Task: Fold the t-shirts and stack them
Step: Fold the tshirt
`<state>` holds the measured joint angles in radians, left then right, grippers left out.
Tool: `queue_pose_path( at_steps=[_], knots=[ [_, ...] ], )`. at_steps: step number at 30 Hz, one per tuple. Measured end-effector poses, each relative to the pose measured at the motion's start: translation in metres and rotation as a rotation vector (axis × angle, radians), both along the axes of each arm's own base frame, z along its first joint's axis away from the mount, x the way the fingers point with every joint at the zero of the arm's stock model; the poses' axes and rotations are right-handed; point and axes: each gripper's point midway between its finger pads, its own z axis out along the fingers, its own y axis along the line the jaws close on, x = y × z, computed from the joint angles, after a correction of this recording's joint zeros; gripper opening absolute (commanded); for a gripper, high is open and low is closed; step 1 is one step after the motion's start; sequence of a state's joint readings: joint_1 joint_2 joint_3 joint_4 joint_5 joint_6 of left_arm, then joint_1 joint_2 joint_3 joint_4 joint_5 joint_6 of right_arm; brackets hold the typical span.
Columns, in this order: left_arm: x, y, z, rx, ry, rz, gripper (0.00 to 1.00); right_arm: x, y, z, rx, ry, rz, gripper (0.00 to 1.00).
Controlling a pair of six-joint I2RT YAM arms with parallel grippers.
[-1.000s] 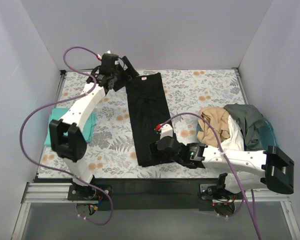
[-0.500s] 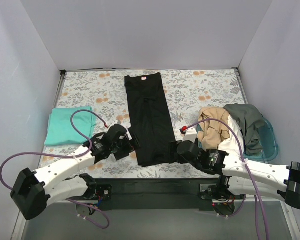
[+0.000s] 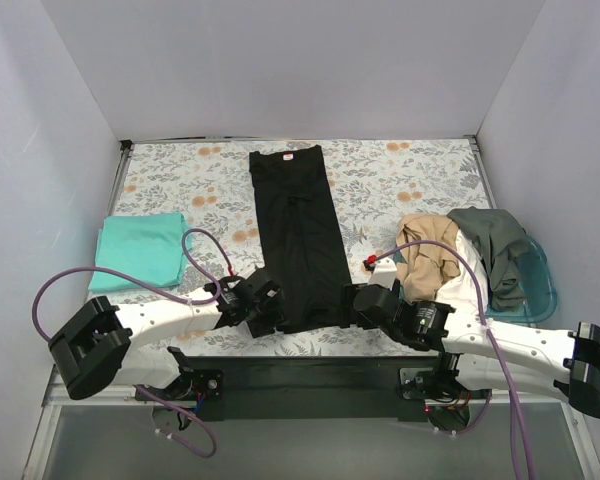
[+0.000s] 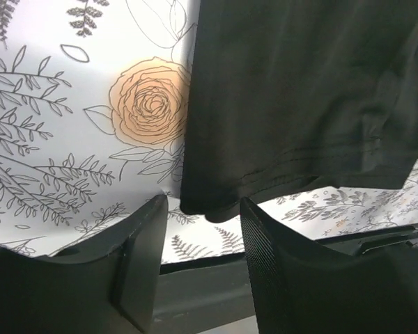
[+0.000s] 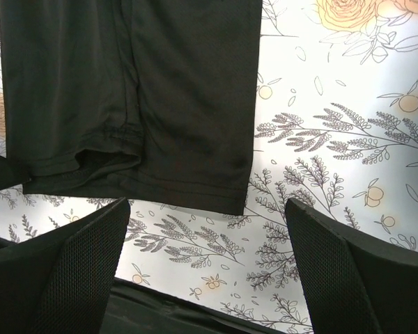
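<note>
A black t-shirt (image 3: 298,235) lies folded into a long strip down the table's middle, collar at the far end. My left gripper (image 3: 272,312) sits low at its near left hem corner (image 4: 209,207). The fingers are partly drawn in, with a gap still between them and the corner at the gap's mouth (image 4: 203,202). At the near right hem corner (image 5: 240,205), my right gripper (image 3: 354,304) stands wide open. A folded teal t-shirt (image 3: 140,250) lies at the left. Tan (image 3: 428,250), white (image 3: 472,275) and grey (image 3: 495,240) t-shirts are heaped at the right.
The heap rests in a translucent teal basket (image 3: 540,285) by the right wall. The floral table cover (image 3: 410,180) ends at a black front rail (image 3: 300,375) just on the near side of both grippers. Purple cables loop above each arm.
The left arm swung from the shirt's collar end to the near left hem corner, and its fingers narrowed. The right gripper shifted right along the hem to the right corner.
</note>
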<state>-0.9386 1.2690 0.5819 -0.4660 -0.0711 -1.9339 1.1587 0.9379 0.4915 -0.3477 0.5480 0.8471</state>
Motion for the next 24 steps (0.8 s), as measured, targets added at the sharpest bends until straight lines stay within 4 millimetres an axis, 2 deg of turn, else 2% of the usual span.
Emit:
queue_pose_path(
  at_steps=[3,5,6,8,9,13,17,24],
  knots=[
    [0.001,0.001,-0.001,0.002,0.001,0.022,0.41,-0.001,-0.002,-0.005,-0.001,0.010,-0.010,0.97],
    [0.003,0.001,-0.002,0.005,-0.001,0.032,0.36,-0.002,-0.004,-0.009,-0.004,0.015,-0.014,0.95],
    [0.004,0.002,-0.003,0.009,-0.003,0.036,0.25,-0.003,-0.005,-0.011,-0.006,0.017,-0.015,0.95],
    [0.005,0.002,-0.006,0.022,-0.001,0.044,0.14,-0.004,-0.008,-0.016,-0.012,0.023,-0.019,0.92],
    [0.006,0.001,-0.008,0.026,0.004,0.046,0.00,-0.005,-0.009,-0.017,-0.014,0.026,-0.022,0.92],
    [0.010,-0.006,-0.010,0.023,0.006,0.048,0.00,-0.006,-0.011,-0.024,-0.026,0.037,-0.028,0.85],
    [0.011,-0.006,-0.009,0.022,0.004,0.055,0.00,-0.004,-0.007,-0.027,-0.029,0.035,-0.024,0.82],
    [0.006,0.019,-0.008,0.099,-0.008,0.088,0.00,-0.001,-0.004,-0.040,-0.110,0.041,0.009,0.69]
  ],
)
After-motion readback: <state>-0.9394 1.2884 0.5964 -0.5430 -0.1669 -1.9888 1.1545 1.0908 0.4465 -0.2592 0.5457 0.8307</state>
